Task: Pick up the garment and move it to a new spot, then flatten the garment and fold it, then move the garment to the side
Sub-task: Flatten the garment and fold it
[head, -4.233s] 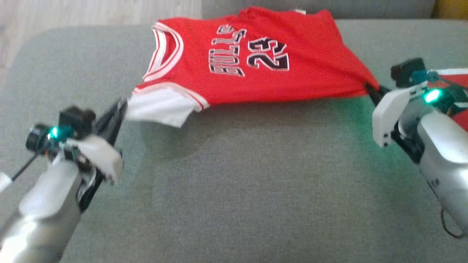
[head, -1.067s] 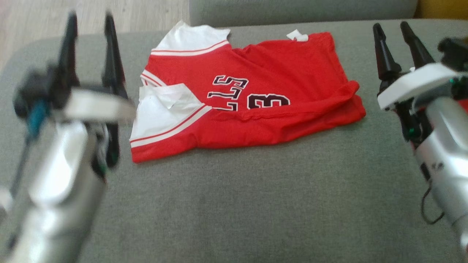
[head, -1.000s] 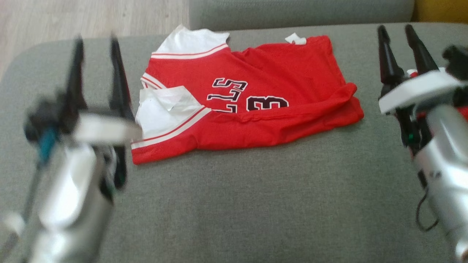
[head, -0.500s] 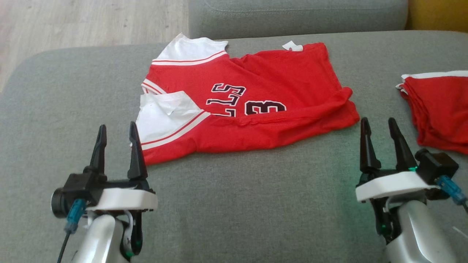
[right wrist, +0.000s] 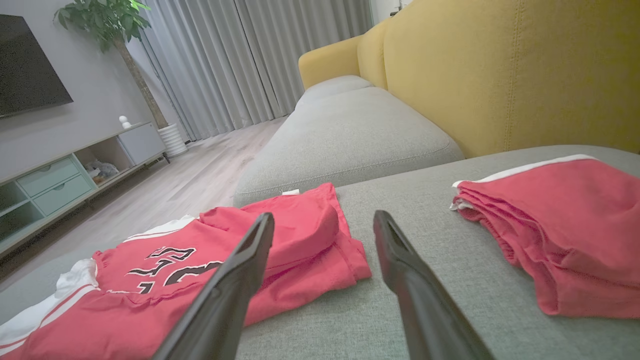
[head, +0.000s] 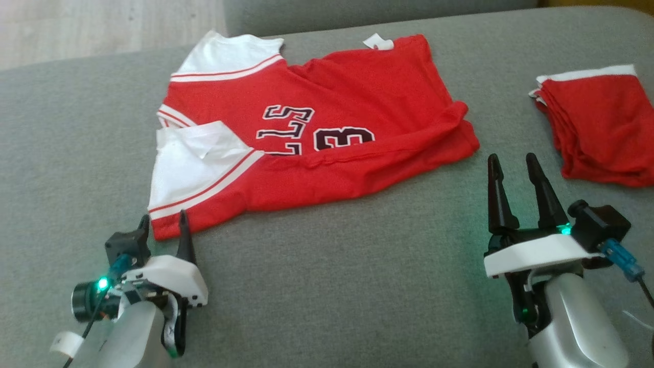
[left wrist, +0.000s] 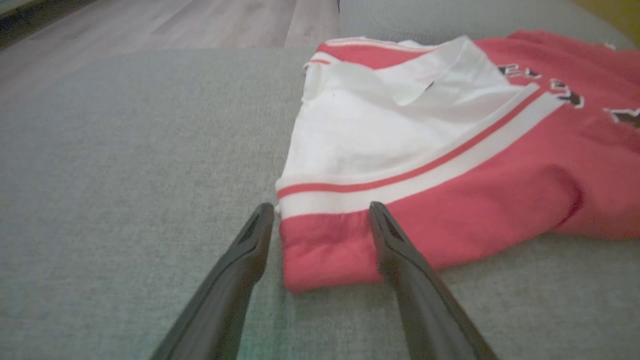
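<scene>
The garment (head: 327, 133) is a red jersey with white sleeves and black lettering, lying on the grey cushion with its near edge folded over. The left wrist view shows its near left corner (left wrist: 320, 250) lying between my spread fingers. My left gripper (head: 162, 221) is open, low on the cushion at that corner. My right gripper (head: 512, 163) is open and empty, a little right of the jersey's near right corner (right wrist: 350, 260), fingers pointing away from me.
A second pile of folded red cloth (head: 598, 128) with a white edge lies at the right of the grey cushion (head: 332, 286). Beyond it rises a yellow sofa back (right wrist: 500, 75). Wooden floor (head: 76, 25) lies past the cushion's far left edge.
Both grippers let go of the jersey, leaving it folded over. They drew back toward me. In the last half second the left gripper dropped to the jersey's near left corner; the camera shifted.
</scene>
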